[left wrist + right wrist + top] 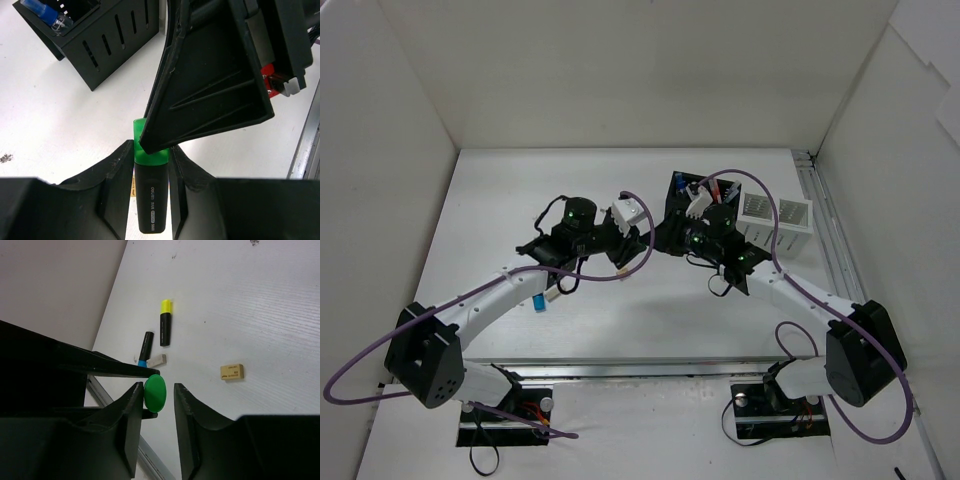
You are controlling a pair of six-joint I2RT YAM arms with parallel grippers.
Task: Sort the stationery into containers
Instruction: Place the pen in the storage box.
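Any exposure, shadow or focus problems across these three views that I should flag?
Top external: soft, even light, faint shadows, nothing blown out. Left wrist: the green highlighter in the left gripper is sharp, but the black fingers lose detail in shadow. Right wrist: the right gripper is almost a silhouette, while the yellow highlighter and the table beyond stay crisp.

Green-capped black highlighter (150, 205) near black slotted organizer (107, 42)

The black organizer (677, 190) stands beside the white organizer (775, 222).
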